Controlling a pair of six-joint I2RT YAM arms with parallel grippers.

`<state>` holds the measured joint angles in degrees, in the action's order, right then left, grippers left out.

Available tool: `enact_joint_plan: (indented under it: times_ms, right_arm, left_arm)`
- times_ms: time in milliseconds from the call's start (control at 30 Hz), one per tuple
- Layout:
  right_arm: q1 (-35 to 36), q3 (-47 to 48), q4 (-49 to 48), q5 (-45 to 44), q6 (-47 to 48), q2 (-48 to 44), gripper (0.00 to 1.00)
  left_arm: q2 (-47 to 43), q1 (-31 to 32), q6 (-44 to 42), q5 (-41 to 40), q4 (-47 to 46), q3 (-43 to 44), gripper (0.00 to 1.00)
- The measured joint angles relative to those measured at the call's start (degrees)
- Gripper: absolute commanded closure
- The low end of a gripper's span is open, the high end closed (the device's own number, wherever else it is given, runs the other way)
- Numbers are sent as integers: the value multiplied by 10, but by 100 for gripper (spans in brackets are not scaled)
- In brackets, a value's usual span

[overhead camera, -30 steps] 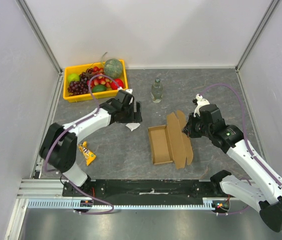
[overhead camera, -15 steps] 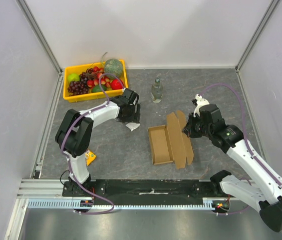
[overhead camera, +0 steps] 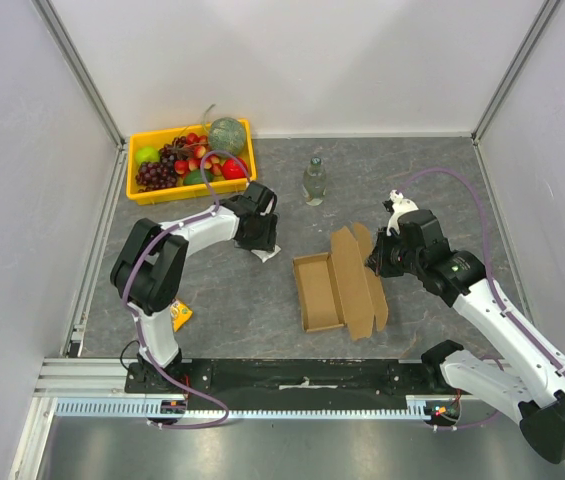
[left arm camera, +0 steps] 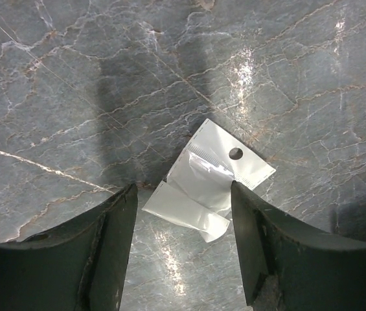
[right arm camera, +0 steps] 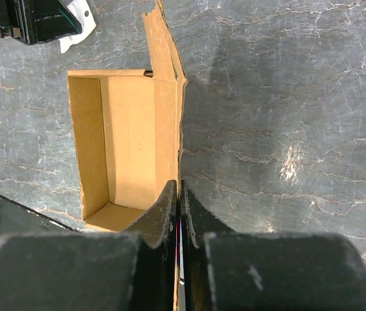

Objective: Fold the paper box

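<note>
The grey stone table was walled on three sides. The box lay a little right of its middle, between the two arms, its tray open to the ceiling and its lid standing up along the right wall.

The right gripper had its fingers pinched together on that lid's upper edge. The left gripper hung over a white bag with its fingers spread, holding nothing.

What worried me was the grip: a thin bite on a bare cardboard edge, which could slide off as the lid swung. Nothing pinned the tray either, so I judged a push across it would more likely shove the light box leftward than crease the hinge. The notched flap at the lid's far end might also catch on the tray wall instead of tucking inside.

For room, the stone left of the box was open up to the bag, which lay near its far left corner. A yellow bin sat in the far left corner, a bottle stood well behind the box, and a snack packet lay by the left arm's base. The box's near end lay close to the table's front edge.
</note>
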<state>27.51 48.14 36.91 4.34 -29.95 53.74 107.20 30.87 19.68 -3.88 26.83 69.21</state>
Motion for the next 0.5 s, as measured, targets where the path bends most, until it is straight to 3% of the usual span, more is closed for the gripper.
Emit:
enact_joint_plan:
  times_ms: [500]
  right_arm:
    - [0,-6,-3,2,0,0,92]
  left_arm:
    - [-8,2,-17,23,-29,-18,56]
